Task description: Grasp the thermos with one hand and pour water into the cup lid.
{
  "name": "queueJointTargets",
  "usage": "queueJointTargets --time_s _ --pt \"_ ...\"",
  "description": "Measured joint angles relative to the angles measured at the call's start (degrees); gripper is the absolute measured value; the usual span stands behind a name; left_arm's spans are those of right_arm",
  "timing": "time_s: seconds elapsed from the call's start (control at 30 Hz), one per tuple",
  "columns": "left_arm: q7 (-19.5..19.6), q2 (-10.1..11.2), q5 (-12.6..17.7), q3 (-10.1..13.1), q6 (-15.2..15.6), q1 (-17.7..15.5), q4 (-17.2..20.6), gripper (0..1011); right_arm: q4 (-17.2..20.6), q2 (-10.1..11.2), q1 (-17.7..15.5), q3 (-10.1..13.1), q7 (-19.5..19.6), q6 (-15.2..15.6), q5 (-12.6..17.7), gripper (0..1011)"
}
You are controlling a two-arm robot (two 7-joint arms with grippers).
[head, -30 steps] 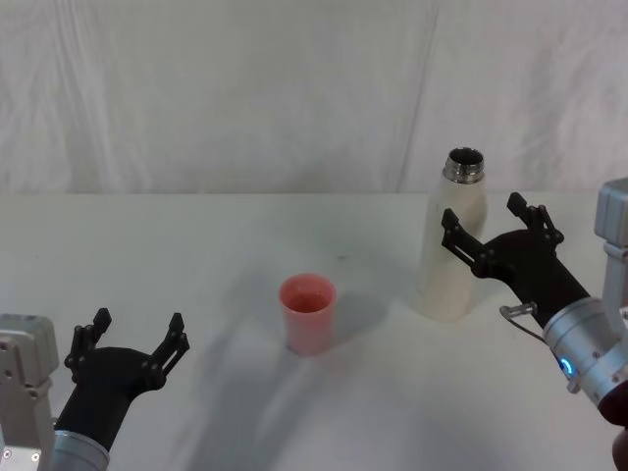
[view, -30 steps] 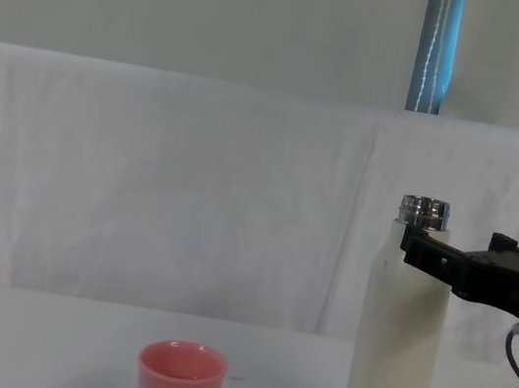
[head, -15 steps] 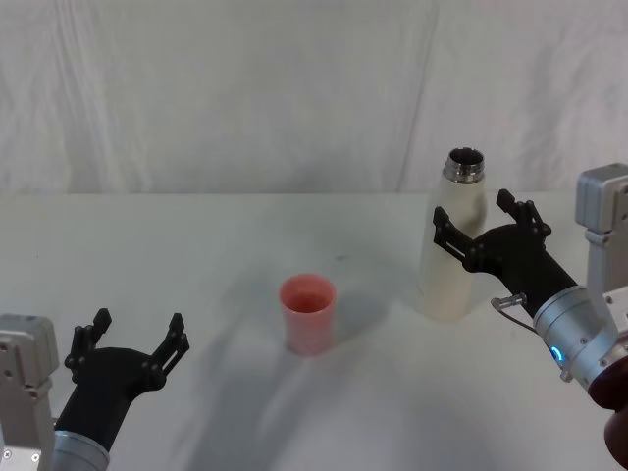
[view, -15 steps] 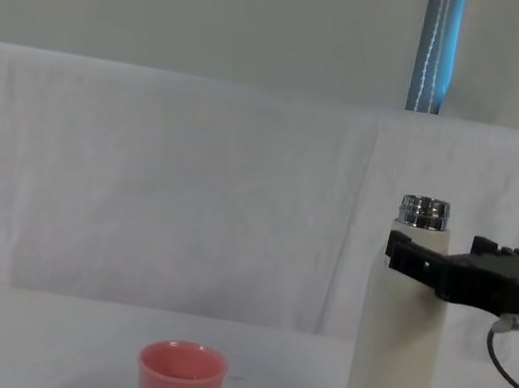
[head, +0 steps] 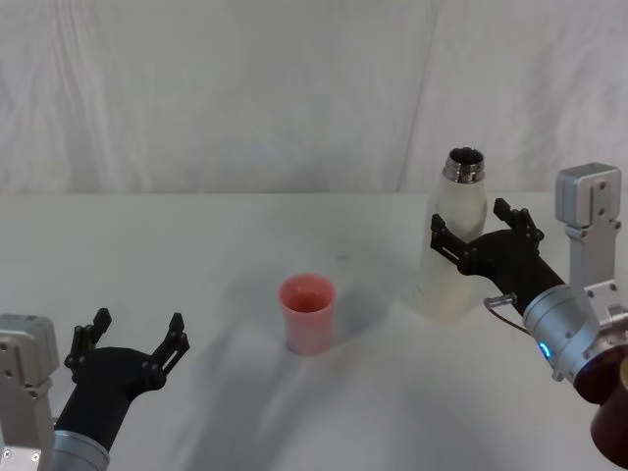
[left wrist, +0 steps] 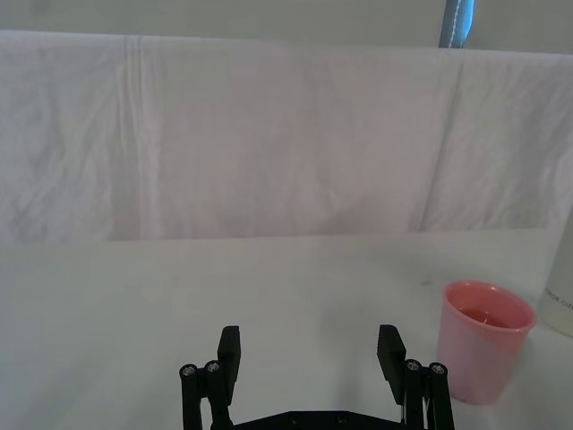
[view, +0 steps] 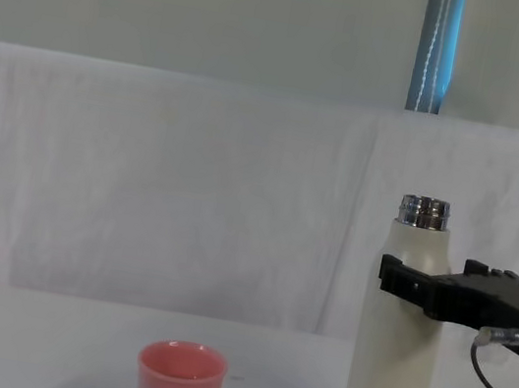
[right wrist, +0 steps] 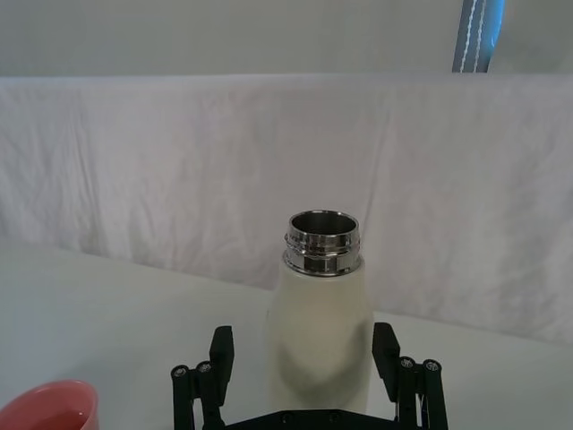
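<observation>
The cream-white thermos (head: 440,285) stands upright at the table's right, its steel neck open. My right gripper (head: 471,224) is open, in front of the thermos's upper body, below the shoulder. In the right wrist view the thermos (right wrist: 322,300) rises between the spread fingers of the right gripper (right wrist: 303,345). The pink cup lid (head: 308,312) stands upright near the table's middle, left of the thermos; it also shows as the cup lid (view: 179,382) in the chest view. My left gripper (head: 137,326) rests open at the near left, apart from both.
The table top is white and smooth, and a white draped backdrop (head: 245,88) hangs behind it. A blue pole (view: 438,45) stands behind the backdrop. Bare table lies between the cup lid and the left gripper.
My right gripper has moved down and forward along the thermos, from near its neck to its upper body. The left arm, cup lid and thermos have stayed put.
</observation>
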State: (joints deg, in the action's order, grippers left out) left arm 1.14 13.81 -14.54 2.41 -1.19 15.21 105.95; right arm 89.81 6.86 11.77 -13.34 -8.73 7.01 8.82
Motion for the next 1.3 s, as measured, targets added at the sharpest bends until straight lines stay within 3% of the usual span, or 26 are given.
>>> queueJointTargets --time_s 0.87,1.3 --pt "0.00 0.00 0.00 0.00 0.00 0.00 0.00 1001 -4.66 -3.85 1.79 1.14 3.65 -0.01 -3.30 1001" --pt "0.00 0.00 0.00 0.00 0.00 0.00 0.00 1001 -6.02 -5.25 2.40 1.36 3.62 -0.12 -4.19 1001"
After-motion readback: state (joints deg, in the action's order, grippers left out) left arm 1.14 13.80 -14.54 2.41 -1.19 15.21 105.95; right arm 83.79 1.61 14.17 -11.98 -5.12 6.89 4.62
